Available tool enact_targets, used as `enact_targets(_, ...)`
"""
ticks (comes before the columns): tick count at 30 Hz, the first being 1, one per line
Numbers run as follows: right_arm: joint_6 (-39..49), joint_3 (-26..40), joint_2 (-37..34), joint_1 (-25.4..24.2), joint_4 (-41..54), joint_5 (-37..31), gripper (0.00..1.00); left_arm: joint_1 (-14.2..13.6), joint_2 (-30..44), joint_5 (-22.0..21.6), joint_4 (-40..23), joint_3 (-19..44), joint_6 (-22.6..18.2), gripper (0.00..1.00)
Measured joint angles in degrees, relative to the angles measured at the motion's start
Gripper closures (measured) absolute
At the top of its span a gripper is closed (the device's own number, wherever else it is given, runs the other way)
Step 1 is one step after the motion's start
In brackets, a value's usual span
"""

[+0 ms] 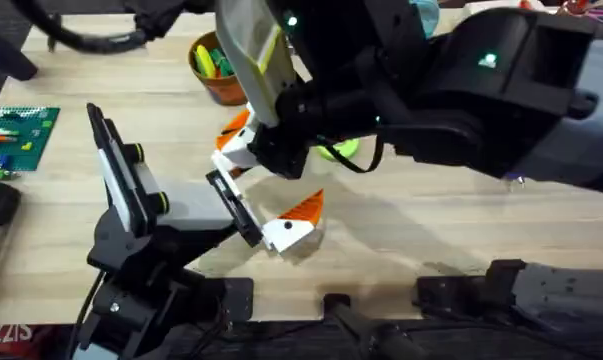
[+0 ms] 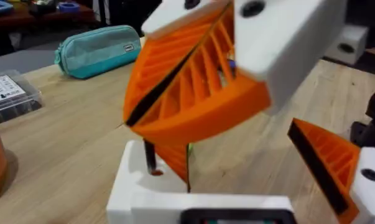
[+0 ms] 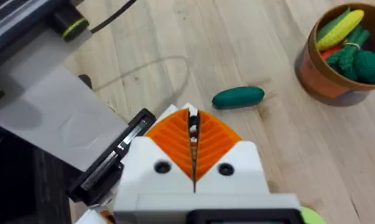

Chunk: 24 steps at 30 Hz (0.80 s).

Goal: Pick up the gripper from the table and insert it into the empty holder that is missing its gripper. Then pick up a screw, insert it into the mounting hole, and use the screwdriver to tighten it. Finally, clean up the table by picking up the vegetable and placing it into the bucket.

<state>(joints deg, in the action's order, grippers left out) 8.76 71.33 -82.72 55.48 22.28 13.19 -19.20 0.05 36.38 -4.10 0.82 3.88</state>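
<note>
My left gripper point(image 2: 237, 155) is the white-and-black hand body point(image 1: 131, 195) with the black holder point(image 1: 236, 208). It is open, with one orange-padded finger point(image 2: 336, 168) at the plate's near end. The gripper point(image 2: 137, 190) sits on the plate's far end. My right gripper point(image 3: 192, 115) hovers just over it, shut on what looks like a slim dark screw point(image 2: 151, 158) standing on that white base. A dark green vegetable point(image 3: 238, 97) lies on the wood beyond. The orange-brown bucket point(image 1: 216, 70) holds several toy vegetables. The screwdriver is out of view.
The right arm's dark bulk point(image 1: 461, 90) spans the table's middle and right. A lime-green dish point(image 1: 339, 150) peeks out under it. A green brick board point(image 1: 16, 135) lies at the far left. A teal pouch point(image 2: 100, 50) and a clear box point(image 2: 10, 96) sit farther back.
</note>
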Motion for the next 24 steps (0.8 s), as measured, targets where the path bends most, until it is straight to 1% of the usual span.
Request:
enact_targets(10,2.83,0.0,0.0,0.0,0.09,-0.22,0.995,0.0,-0.01,0.0,0.0,0.0,0.0,0.015)
enact_targets(24,4.01,0.01,0.0,0.0,1.74,-0.47,0.993,0.0,0.0,0.0,0.0,0.0,0.01,0.015)
